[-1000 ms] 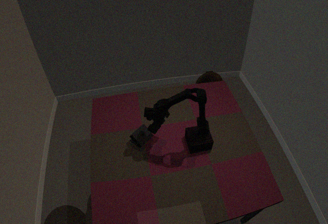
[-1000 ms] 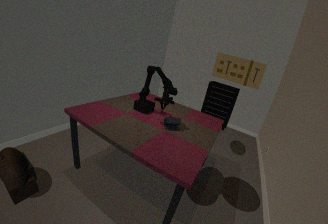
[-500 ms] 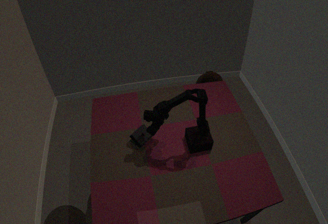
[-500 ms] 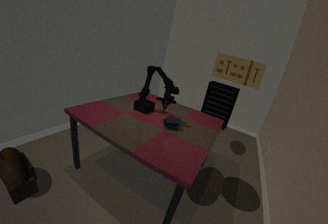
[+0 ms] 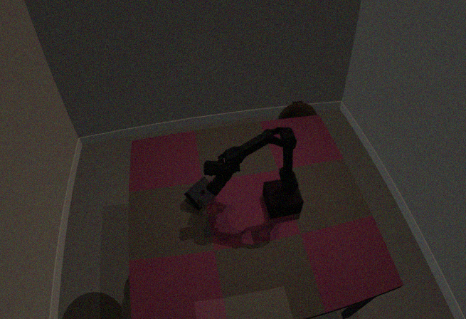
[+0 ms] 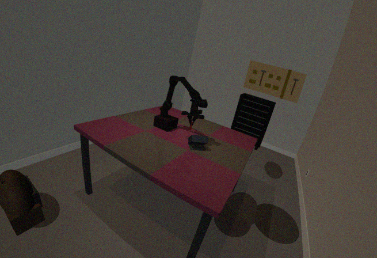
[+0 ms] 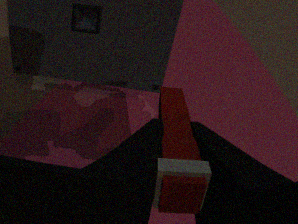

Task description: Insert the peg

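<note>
The red, flat-sided peg (image 6: pixel 191 125) (image 7: pixel 175 107) has a light grey band near its upper end. My gripper (image 6: pixel 191 122) (image 7: pixel 174 129) is shut on the peg, which points down, its lower end above the table. In the top view the gripper (image 5: pixel 212 189) appears at the panel's right edge and the peg is hidden. The grey sloped panel (image 5: pixel 196 189) (image 6: pixel 198 140) (image 7: pixel 135 50) stands in front of the arm. Its square, dark-rimmed hole (image 7: pixel 86 19) shows at the upper left of the wrist view, left of and beyond the peg, apart from it.
The arm's dark base box (image 5: pixel 282 199) (image 6: pixel 166 122) stands on the checkered pink and brown table (image 5: pixel 255 270) (image 6: pixel 197 179). Arm shadows fall beside the panel. A black slatted chair (image 6: pixel 252 117) stands behind the table, off its edge.
</note>
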Controlling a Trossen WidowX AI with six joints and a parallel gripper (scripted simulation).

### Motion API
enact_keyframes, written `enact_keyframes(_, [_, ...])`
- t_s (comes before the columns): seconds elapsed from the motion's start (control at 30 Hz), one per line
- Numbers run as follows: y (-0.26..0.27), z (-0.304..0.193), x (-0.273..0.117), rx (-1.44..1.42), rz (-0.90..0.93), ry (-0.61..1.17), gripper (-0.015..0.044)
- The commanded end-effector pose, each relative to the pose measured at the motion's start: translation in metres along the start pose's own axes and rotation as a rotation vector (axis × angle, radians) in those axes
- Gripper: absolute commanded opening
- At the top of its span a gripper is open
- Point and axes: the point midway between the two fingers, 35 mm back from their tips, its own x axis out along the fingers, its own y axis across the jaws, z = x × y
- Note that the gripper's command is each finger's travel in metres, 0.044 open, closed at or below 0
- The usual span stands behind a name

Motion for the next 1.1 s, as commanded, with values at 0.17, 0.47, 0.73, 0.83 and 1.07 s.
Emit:
enact_keyframes(0.17, [0.01,0.001,-0.006,0.02,0.003,-0.054,0.0])
enact_keyframes(0.47, [0.02,0.0,-0.013,0.038,0.012,-0.103,0.0])
enact_keyframes(0.73, [0.029,0.0,-0.019,0.055,0.024,-0.147,0.0])
enact_keyframes(0.83, [0.033,-0.001,-0.021,0.062,0.029,-0.163,0.0])
enact_keyframes(1.07, [0.041,-0.002,-0.027,0.079,0.042,-0.201,0.0])
